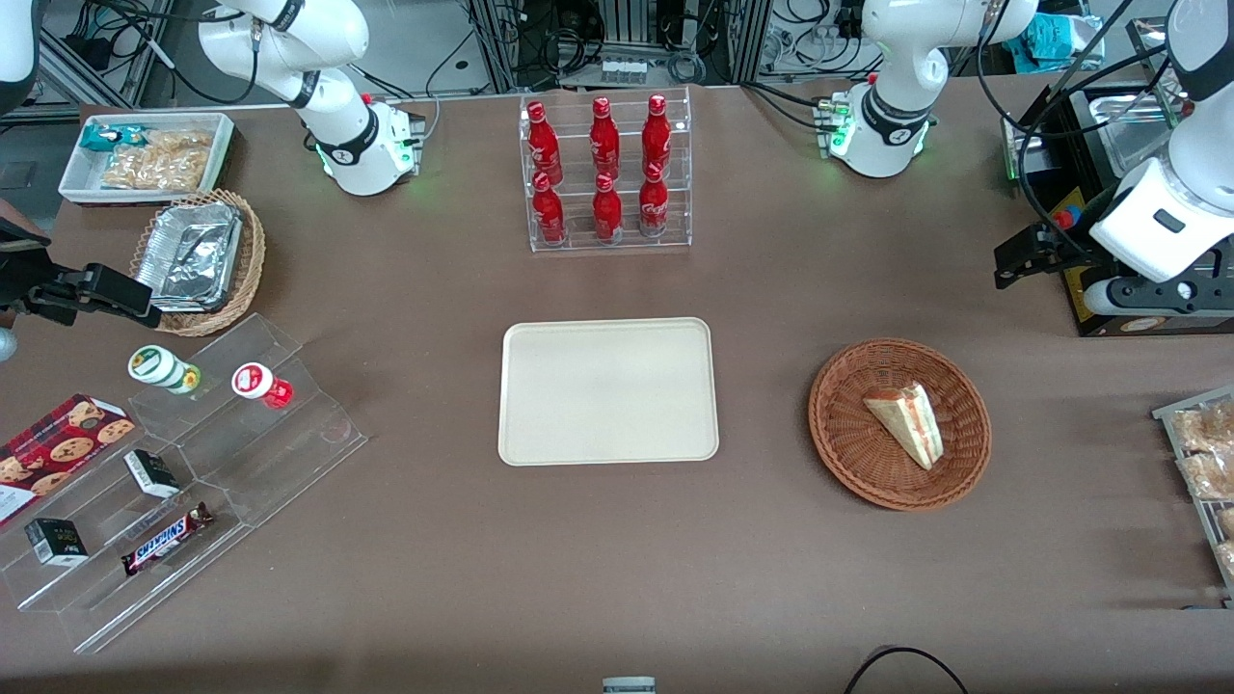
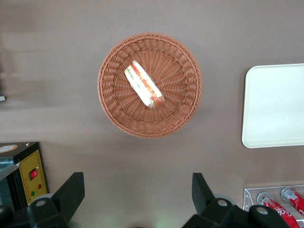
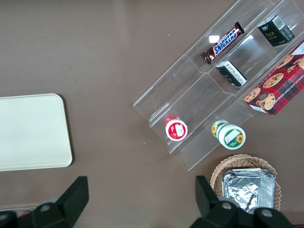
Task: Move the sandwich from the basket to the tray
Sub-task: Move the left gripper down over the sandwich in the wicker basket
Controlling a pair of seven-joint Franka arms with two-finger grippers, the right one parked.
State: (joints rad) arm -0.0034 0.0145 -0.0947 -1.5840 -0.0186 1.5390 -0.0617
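I see the triangular white-bread sandwich (image 1: pixel 908 420) lying in the round woven wicker basket (image 1: pixel 848 453), lower right of the front view; the smooth cream tray (image 1: pixel 607 390) sits centre. My gripper (image 2: pixel 137 194) hangs high, fingers wide apart.

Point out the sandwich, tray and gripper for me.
sandwich (image 1: pixel 907 420): front view, top bread face.
tray (image 1: pixel 608 391): front view, bare middle.
gripper (image 2: pixel 137 194): left wrist view, open, midway between fingertips, above table near basket.
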